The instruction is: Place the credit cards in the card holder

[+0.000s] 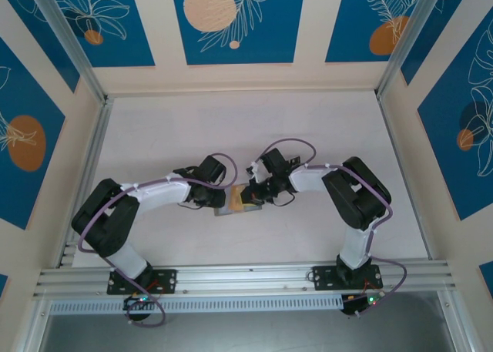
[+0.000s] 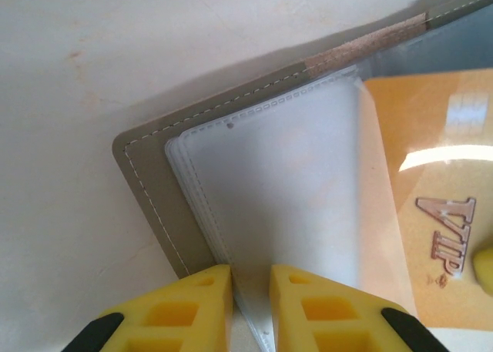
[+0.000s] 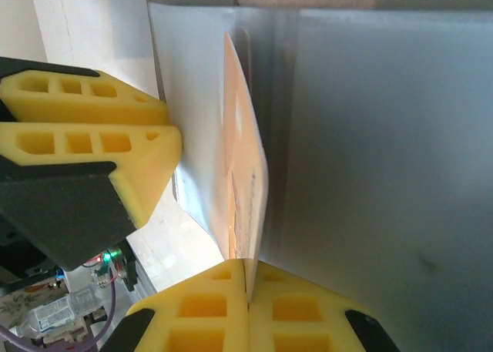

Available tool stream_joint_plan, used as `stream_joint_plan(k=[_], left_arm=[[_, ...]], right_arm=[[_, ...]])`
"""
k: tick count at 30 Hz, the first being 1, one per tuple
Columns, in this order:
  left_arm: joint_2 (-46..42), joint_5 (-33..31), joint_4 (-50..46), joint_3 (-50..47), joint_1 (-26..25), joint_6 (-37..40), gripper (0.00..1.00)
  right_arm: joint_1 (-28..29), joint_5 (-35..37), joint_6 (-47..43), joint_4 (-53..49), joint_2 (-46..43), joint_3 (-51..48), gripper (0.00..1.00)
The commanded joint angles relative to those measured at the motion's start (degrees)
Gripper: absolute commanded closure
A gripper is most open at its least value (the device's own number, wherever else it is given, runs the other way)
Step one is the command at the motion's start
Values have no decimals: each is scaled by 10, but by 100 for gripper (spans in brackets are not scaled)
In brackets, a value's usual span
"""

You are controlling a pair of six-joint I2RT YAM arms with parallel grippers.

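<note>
While the grey card holder [image 2: 146, 184] is spread open between the two arms near the middle of the table [image 1: 154, 136], the left gripper [image 2: 250, 290] has its part-open fingers at the edge of the clear inner sleeves [image 2: 285, 175]. The right gripper [image 3: 248, 294] is clamped tight on an orange card [image 3: 245, 159], which rests against those sleeves.

We find the card holder [image 1: 229, 208] open at mid-table [image 1: 231, 129], the left gripper [image 2: 250, 279] at its left and the right gripper [image 3: 248, 279] at its right. A credit card [image 2: 431, 175] sits on its right half (edge between the right gripper's fingers), beside the sleeves [image 2: 285, 182] at the left gripper's part-open fingers.
</note>
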Motion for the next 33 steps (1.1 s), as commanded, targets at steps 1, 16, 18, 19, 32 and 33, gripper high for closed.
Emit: stream_joint_plan(k=[1, 16, 18, 19, 32, 33], left_arm=[[14, -8, -25, -23, -6, -4, 81], [6, 1, -19, -25, -6, -3, 81], [5, 7, -15, -25, -6, -3, 81], [4, 9, -12, -25, -6, -3, 81], [-67, 49, -11, -28, 6, -19, 76], [-77, 58, -6, -33, 11, -24, 75]], right_arm=[[6, -6, -2, -17, 24, -24, 100], [19, -21, -33, -74, 84, 61, 100], [31, -19, -19, -56, 85, 63, 100], [35, -17, -12, -48, 85, 63, 100], [32, 22, -56, -154, -16, 74, 70], [31, 24, -62, -167, -22, 79, 69]])
